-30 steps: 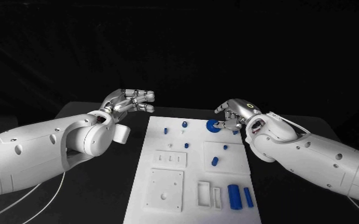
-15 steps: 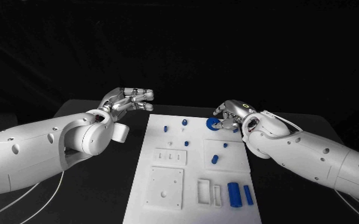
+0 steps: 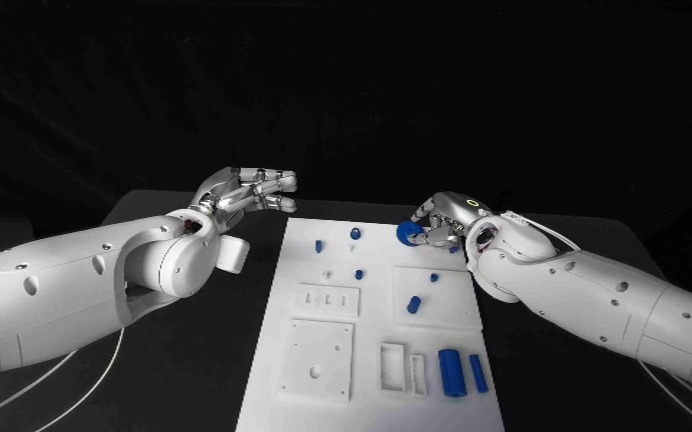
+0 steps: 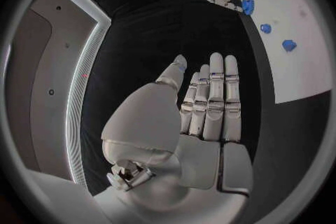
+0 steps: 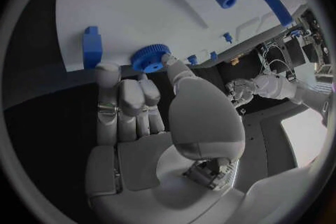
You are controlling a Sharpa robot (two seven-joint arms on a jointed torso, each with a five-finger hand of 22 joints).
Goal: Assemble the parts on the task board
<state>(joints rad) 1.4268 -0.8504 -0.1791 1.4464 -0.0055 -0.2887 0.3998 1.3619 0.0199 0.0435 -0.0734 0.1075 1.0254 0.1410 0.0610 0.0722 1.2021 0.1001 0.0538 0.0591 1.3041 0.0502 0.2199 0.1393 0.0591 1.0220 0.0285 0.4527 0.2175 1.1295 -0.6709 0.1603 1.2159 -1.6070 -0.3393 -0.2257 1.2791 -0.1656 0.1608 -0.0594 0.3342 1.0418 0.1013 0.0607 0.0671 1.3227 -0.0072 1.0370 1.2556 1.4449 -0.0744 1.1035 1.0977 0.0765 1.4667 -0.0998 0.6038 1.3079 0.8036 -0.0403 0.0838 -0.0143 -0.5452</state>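
Two hands work over a black table [image 3: 188, 372], and no writing can be read on anything. The task board [image 3: 378, 352] lies lengthwise in the middle, and near its far right corner the right hand [image 3: 450, 220] holds a blue toothed wheel [image 3: 410, 235] between thumb and fingertips, just above the white surface. The right wrist view gives what the head view cannot: the wheel's ridged rim [image 5: 150, 58], the thumb pressing it from one side with the other fingers ranged against the other, and a blue block [image 5: 92, 47] standing at the board's edge just beside them. The left hand [image 3: 248, 192] hovers off the board's far left corner over bare table; the left wrist view shows its fingers [image 4: 213, 95] straight, laid side by side, thumb a little apart, holding nothing. Small blue pegs [image 3: 353, 235] dot the far half of the board, one blue piece [image 3: 414, 305] lies in a square plate mid-right, and two blue bars [image 3: 450, 375] lie near the close right edge. Bare black table runs along both long edges of the board.
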